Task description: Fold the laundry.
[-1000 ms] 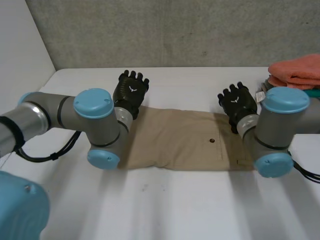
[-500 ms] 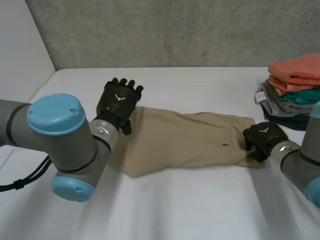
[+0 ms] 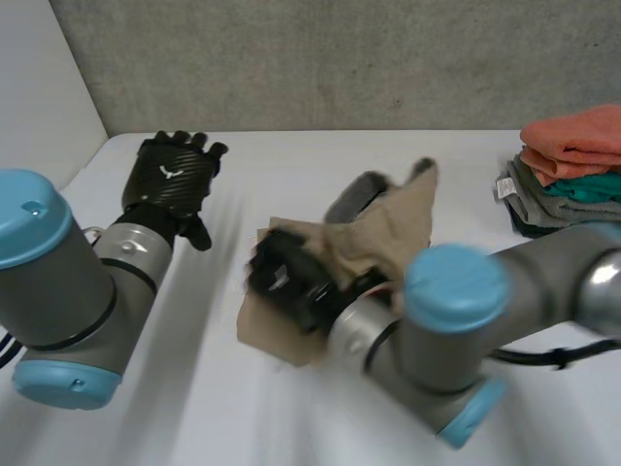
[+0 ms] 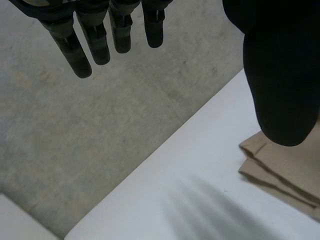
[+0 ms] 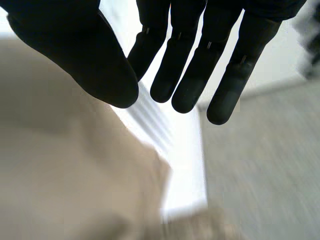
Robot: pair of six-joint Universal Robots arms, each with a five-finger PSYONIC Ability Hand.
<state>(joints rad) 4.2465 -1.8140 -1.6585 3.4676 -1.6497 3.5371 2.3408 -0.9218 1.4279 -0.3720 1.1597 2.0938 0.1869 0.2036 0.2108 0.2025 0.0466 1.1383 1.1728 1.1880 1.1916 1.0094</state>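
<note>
At the far right edge of the white table (image 3: 310,165) sits a stack of folded clothes (image 3: 572,160), well apart from the tan garment (image 3: 388,233). The garment lies bunched mid-table, partly raised against the right arm (image 3: 456,282). The right hand (image 3: 284,282) is at its left end, fingers straight. The left hand (image 3: 173,175) hovers off to the side, fingers straight, holding nothing.

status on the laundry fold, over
Left robot hand open, clear of the tan cloth. Right robot hand open over it; cloth bunched, partly doubled over. Folded stack sits apart; nothing in the way.
</note>
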